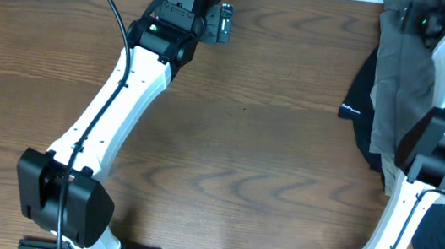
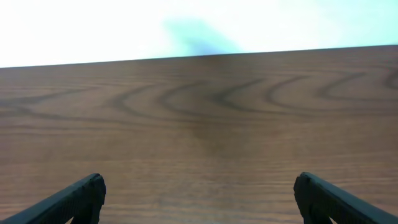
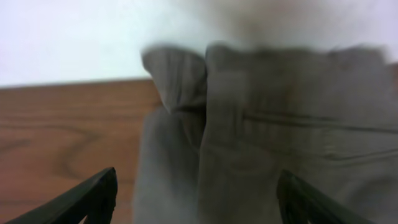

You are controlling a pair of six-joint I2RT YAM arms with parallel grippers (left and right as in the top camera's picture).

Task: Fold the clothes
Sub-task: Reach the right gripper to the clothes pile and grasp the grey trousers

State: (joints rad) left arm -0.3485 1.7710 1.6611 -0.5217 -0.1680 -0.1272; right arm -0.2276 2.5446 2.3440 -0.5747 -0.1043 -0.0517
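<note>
1. Black fingertips of the right gripper [image 3: 196,205] frame the right wrist view from its bottom corners. They stand wide apart with nothing pinched between them.
2. Just ahead of those fingers lies the pair of mid-grey, wrinkled woven cotton shorts [image 3: 280,143]. A stitched pocket line shows across the cloth, and one corner is bunched upward. The picture is blurred, so it cannot be told whether the fingers touch the cloth.
3. From overhead, the shorts [image 1: 396,95] sit in a rumpled heap at the far right of the brown wood-grain table [image 1: 271,147]. They partly overlie a black garment with small white lettering [image 1: 358,116], and the right arm reaches over them.
4. The left gripper [image 2: 202,205] is fully open and holds nothing. It hovers over bare wood near the table's far edge, well apart from the shorts.
5. Judged from this, the folding has not begun. No crease or neat layer shows, and the middle of the table carries no cloth.
6. What seems left is almost everything:
   - grasping the shorts
   - drawing them off the pile onto the bare wood
   - spreading them flat
   - folding them
</note>
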